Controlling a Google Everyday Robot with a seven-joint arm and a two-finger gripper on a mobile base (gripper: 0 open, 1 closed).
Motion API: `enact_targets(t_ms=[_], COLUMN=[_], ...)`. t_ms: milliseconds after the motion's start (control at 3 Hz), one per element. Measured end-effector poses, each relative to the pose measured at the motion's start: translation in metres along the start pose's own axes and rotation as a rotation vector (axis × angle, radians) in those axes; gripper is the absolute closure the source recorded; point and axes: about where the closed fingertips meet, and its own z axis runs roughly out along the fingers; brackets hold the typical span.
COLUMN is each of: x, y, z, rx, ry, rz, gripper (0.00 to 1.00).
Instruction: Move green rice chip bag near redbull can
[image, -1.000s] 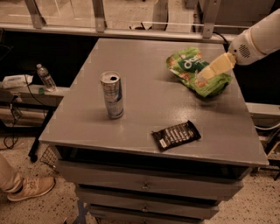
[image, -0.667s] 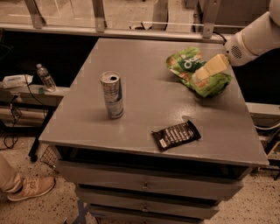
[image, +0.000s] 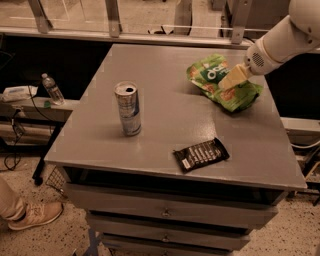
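The green rice chip bag (image: 220, 85) lies crumpled on the far right of the grey table (image: 165, 115), showing white lettering and orange patches. My gripper (image: 233, 78) comes in from the upper right on a white arm and rests on top of the bag, over its middle. The redbull can (image: 128, 108) stands upright on the left half of the table, well apart from the bag and the gripper.
A small black wrapper (image: 201, 154) lies near the table's front edge, between can and bag. A clear water bottle (image: 51, 89) stands on a low shelf to the left. A person's shoe (image: 35, 215) is on the floor at lower left. Drawers sit under the tabletop.
The arm and gripper have shifted slightly left and down over the bag. The bag has shifted slightly left; the can and the wrapper have stayed in place.
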Motion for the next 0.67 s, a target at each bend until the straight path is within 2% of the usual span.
enact_targets(t_ms=[333, 667], x=[-0.006, -0.022], y=[0.005, 0.015], z=[0.005, -0.004], rx=[-0.017, -0.014], ry=[0.002, -0.031], rz=[-0.01, -0.062], gripper=[0.71, 0.96])
